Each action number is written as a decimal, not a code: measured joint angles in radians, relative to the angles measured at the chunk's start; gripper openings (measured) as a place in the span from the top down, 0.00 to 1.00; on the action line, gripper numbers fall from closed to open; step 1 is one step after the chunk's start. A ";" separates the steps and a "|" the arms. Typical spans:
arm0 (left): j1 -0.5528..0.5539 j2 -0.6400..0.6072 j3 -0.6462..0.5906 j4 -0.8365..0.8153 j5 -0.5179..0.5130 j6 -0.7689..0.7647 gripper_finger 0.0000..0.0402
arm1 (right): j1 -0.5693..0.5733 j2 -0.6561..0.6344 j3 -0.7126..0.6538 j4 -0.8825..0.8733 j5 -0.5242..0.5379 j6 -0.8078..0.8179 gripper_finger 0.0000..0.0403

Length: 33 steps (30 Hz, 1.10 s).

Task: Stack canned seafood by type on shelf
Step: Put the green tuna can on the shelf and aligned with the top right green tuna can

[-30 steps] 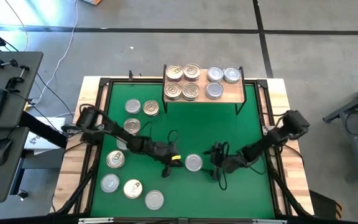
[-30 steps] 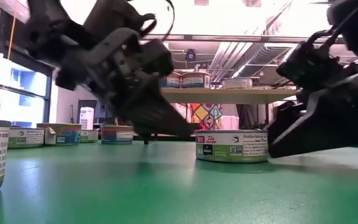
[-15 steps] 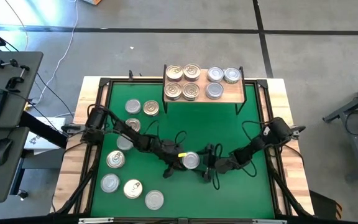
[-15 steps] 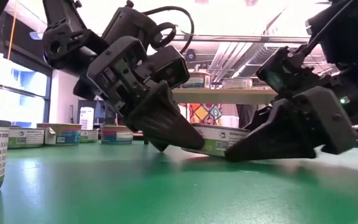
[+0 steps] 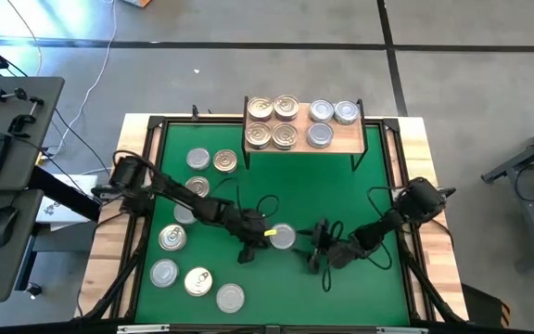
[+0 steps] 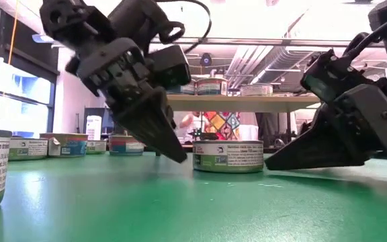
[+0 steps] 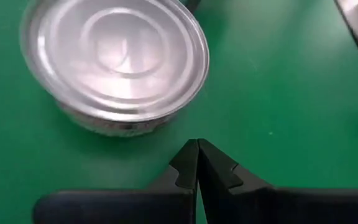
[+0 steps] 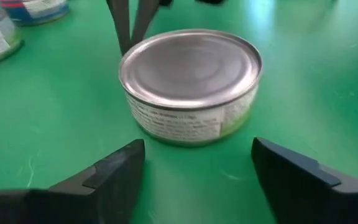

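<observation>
A silver-lidded tin (image 5: 283, 237) lies flat on the green mat between my two grippers, and shows in the low view (image 6: 228, 156) and both wrist views (image 7: 114, 59) (image 8: 191, 84). My left gripper (image 5: 253, 243) (image 7: 197, 146) is shut, its tips on the mat just to the tin's left, a small gap away. My right gripper (image 5: 316, 251) (image 8: 197, 162) is open, low on the tin's right, with its fingers spread before the tin without touching it. The wooden shelf (image 5: 341, 139) at the far edge carries gold-lidded tins (image 5: 272, 122) on its left and silver-lidded tins (image 5: 327, 119) on its right.
Several loose tins lie on the mat's left side, from the far pair (image 5: 211, 161) to the near ones (image 5: 197, 281), and line up at the left in the low view (image 6: 66, 144). The mat (image 5: 341, 195) between the tin and the shelf is bare. A black frame (image 5: 151, 125) edges the mat.
Both grippers closed in on the silver tin from left and right and tipped it up on edge between their fingertips. They then drew back apart. The tin now lies flat again, shifted slightly toward the table's left.
</observation>
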 joint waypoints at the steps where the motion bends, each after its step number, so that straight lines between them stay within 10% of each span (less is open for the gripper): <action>1: -0.003 -0.012 0.000 -0.022 -0.016 0.002 1.00 | 0.001 -0.013 0.000 -0.032 0.000 0.012 0.29; 15: 0.026 -0.002 -0.002 -0.009 -0.089 -0.026 1.00 | -0.124 -0.043 0.011 -0.043 -0.285 -0.101 0.20; 33: 0.040 0.093 0.023 0.169 -0.073 -0.009 1.00 | -0.194 -0.033 0.077 -0.071 -0.258 -0.333 0.02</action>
